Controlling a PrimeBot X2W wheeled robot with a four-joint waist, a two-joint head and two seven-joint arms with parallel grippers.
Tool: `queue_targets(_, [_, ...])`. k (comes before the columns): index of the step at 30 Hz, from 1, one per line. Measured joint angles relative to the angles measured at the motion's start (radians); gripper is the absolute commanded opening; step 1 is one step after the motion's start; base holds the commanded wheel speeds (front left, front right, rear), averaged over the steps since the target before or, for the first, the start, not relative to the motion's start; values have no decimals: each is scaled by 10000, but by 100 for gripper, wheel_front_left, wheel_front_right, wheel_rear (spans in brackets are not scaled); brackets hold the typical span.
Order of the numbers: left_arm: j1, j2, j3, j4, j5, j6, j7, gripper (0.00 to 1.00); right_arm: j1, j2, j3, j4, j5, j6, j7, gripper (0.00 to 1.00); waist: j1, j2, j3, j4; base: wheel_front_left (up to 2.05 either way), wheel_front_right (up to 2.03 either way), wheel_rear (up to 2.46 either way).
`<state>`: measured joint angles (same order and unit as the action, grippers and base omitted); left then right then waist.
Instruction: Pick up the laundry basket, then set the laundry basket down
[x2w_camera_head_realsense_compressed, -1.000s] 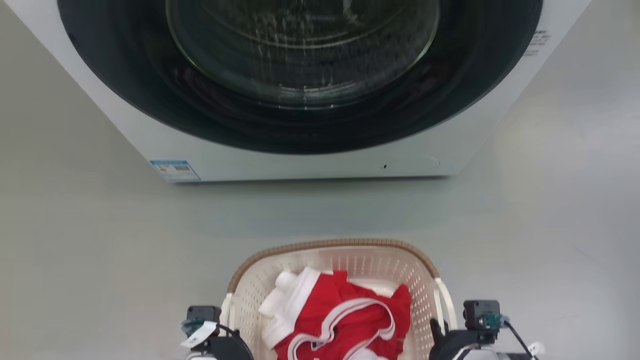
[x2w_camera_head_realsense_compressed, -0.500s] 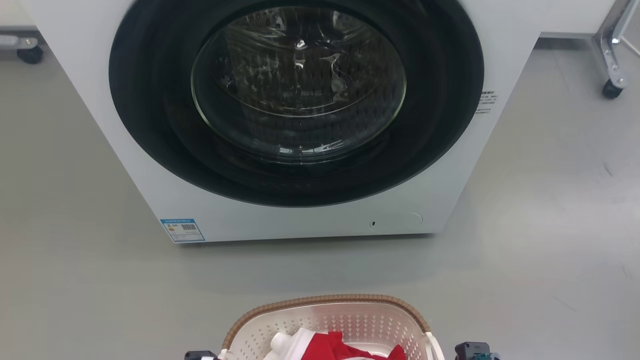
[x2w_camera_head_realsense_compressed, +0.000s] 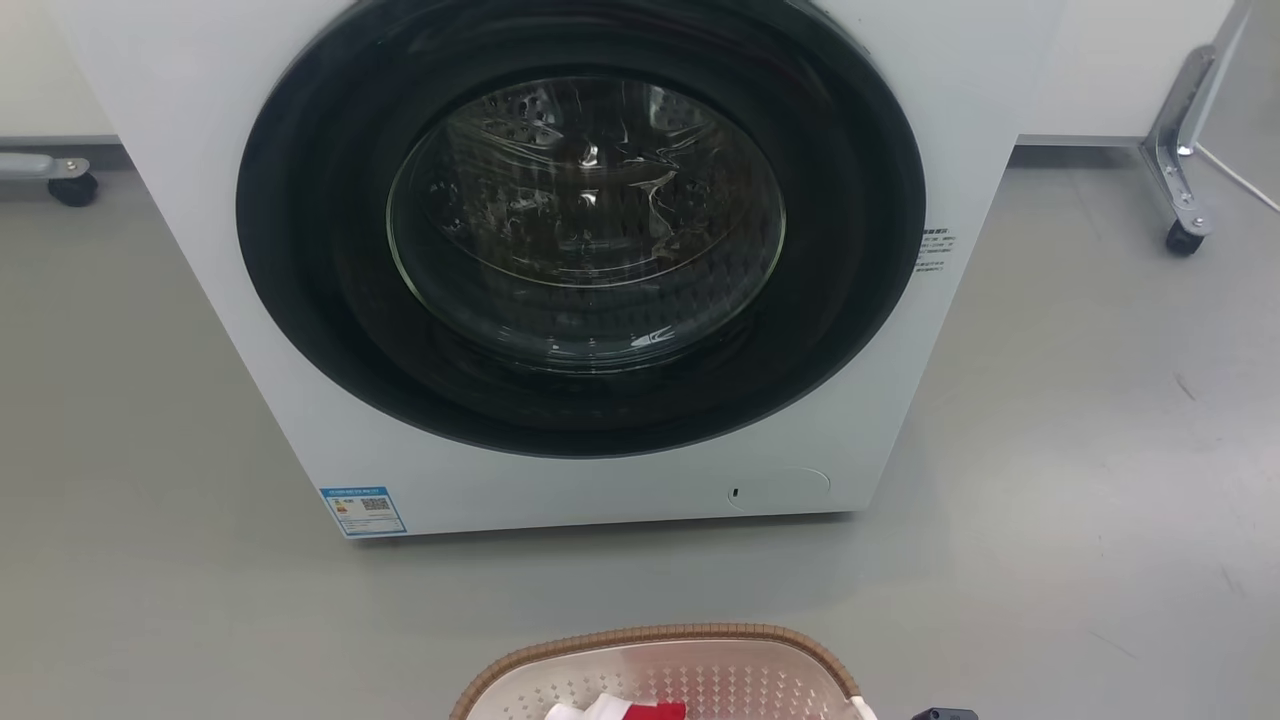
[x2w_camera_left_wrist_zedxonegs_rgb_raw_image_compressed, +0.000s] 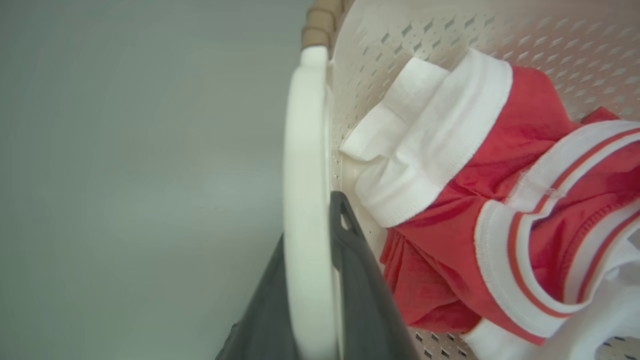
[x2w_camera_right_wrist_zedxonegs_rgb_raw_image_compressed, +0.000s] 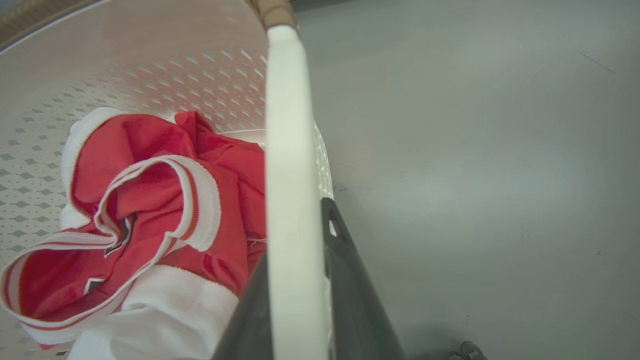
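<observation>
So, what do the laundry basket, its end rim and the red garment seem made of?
The laundry basket: moulded plastic, cream, glossy, punched with regular holes. Its rim: probably plastic too, brown, moulded in a woven pattern. The red garment: fabric, matt, creased, with stitched white trim.

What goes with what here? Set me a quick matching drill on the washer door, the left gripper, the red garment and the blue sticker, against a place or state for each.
Things:
1. washing machine door
2. left gripper
3. red garment
4. blue sticker

Places or states:
a. lying inside the laundry basket
b. shut
c. low on the washing machine front, toward the robot's left
d. clamped on the white side handle

Pairs: 1-b, 2-d, 3-a, 4-c
</observation>
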<state>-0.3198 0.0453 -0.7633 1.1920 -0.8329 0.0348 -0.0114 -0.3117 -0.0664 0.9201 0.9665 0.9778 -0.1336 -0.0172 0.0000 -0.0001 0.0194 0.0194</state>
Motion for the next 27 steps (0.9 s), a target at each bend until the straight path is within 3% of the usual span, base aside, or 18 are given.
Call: queue_targets(27, [66, 10, -261, 17, -286, 8, 98, 0, -8, 2, 771, 280, 1062, 0, -111, 0, 0, 1, -185, 2, 0, 0, 0])
